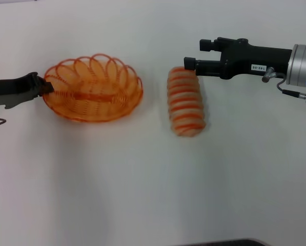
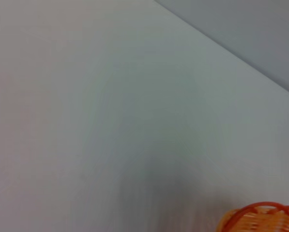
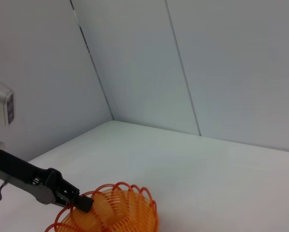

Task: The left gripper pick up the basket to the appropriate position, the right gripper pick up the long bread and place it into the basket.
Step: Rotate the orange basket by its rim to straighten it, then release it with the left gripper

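The orange wire basket [image 1: 94, 91] sits on the white table, left of centre. My left gripper [image 1: 44, 86] reaches in from the left and is shut on the rim at the basket's left end. The right wrist view shows the same grip [image 3: 82, 203] on the basket [image 3: 115, 215]. A bit of the basket's rim shows in the left wrist view [image 2: 260, 216]. The long bread [image 1: 185, 102], pale tan with orange-red stripes, lies right of the basket, lengthwise away from me. My right gripper [image 1: 195, 55] is open at the bread's far end, its lower finger at the loaf's tip.
The white table [image 1: 142, 179] spreads bare in front of the basket and bread. Grey wall panels [image 3: 207, 63] stand behind the table. A dark edge [image 1: 219, 242] shows at the table's near side.
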{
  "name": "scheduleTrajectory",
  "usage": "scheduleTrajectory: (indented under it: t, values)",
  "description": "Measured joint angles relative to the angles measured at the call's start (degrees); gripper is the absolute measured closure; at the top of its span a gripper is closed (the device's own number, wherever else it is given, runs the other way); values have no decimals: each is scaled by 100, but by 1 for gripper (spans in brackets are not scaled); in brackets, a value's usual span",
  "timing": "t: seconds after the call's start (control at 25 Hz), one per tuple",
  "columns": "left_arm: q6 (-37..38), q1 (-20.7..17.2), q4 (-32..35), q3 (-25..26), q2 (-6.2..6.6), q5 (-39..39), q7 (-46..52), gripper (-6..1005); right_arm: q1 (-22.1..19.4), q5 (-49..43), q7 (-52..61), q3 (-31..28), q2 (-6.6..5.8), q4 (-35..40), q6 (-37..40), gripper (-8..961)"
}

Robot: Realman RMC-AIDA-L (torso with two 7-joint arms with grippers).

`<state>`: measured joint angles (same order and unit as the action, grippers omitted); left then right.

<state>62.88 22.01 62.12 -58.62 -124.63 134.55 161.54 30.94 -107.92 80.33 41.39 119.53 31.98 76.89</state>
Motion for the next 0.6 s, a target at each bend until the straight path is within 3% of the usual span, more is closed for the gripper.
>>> scheduleTrajectory:
  t: [0.24, 0.48, 0.6]
  values:
    - [120, 20, 37, 0, 0, -22, -48, 824, 0, 0, 0, 0, 0, 1, -45, 107]
    - [257, -17, 166, 82, 13, -159, -205, 587, 0, 9, 0, 0, 0, 2, -64, 107]
    - [362, -20, 255, 214, 36, -160, -442, 527, 0, 51, 27, 0, 0, 2, -107, 107]
